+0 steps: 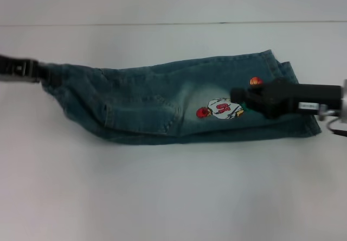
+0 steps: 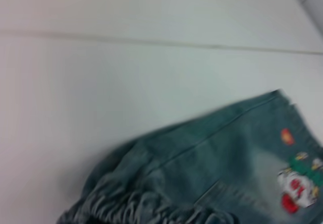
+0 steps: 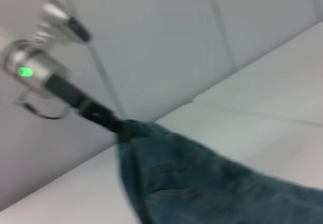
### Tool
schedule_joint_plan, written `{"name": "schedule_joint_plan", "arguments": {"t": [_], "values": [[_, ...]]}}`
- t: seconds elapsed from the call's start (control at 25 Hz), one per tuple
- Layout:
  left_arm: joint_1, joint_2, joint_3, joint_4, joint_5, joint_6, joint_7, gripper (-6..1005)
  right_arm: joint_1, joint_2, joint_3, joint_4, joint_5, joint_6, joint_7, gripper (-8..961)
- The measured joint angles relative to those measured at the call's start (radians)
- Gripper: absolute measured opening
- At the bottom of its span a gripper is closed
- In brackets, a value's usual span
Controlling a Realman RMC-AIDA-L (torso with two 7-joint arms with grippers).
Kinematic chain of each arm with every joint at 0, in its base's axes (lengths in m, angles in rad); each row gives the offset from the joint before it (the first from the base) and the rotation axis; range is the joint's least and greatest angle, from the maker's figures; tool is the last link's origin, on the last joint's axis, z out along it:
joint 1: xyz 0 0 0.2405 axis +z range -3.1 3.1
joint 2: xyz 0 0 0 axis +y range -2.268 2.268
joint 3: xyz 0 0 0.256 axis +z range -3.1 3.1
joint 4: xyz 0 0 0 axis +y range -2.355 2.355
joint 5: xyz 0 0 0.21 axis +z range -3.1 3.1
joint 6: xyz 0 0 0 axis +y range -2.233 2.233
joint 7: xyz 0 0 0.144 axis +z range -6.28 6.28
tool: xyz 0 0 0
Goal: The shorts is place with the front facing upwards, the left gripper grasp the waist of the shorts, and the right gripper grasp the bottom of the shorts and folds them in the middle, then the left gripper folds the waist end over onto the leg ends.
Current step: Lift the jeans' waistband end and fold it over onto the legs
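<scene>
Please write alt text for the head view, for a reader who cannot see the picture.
Denim shorts, folded lengthwise, lie across a white table. The left gripper holds the waist end at the left, and the right gripper is over the leg end near a cartoon patch.

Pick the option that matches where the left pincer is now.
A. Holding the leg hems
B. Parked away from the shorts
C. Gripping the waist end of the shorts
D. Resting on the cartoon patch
C: in the head view the left pincer is clamped on the gathered waist end of the denim shorts, and the right wrist view shows the same grip.
</scene>
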Motion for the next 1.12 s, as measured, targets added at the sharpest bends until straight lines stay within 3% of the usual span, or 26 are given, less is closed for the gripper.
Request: {"name": "schedule_joint_plan", "arguments": {"t": [0.16, 0.24, 0.44, 0.64, 1.12], "values": [[-0.031, 0.010, 0.000, 0.021, -0.046, 0.029, -0.003, 102, 0.003, 0.047, 0.007, 0.048, 0.054, 0.173, -0.066, 21], [-0.048, 0.014, 0.000, 0.022, -0.073, 0.037, -0.004, 102, 0.018, 0.055, 0.004, 0.120, 0.101, 0.261, -0.115, 22], [-0.081, 0.024, -0.001, 0.020, -0.141, 0.049, -0.005, 102, 0.049, 0.063, 0.008, 0.334, 0.311, 0.450, -0.358, 25], [-0.100, 0.034, 0.002, 0.015, -0.257, 0.067, -0.005, 102, 0.069, 0.070, 0.009, 0.494, 0.534, 0.512, -0.639, 28], [-0.160, 0.029, 0.016, -0.048, -0.384, 0.109, -0.024, 103, 0.186, 0.085, 0.155, 0.765, 0.492, 0.614, -1.028, 36]]}}
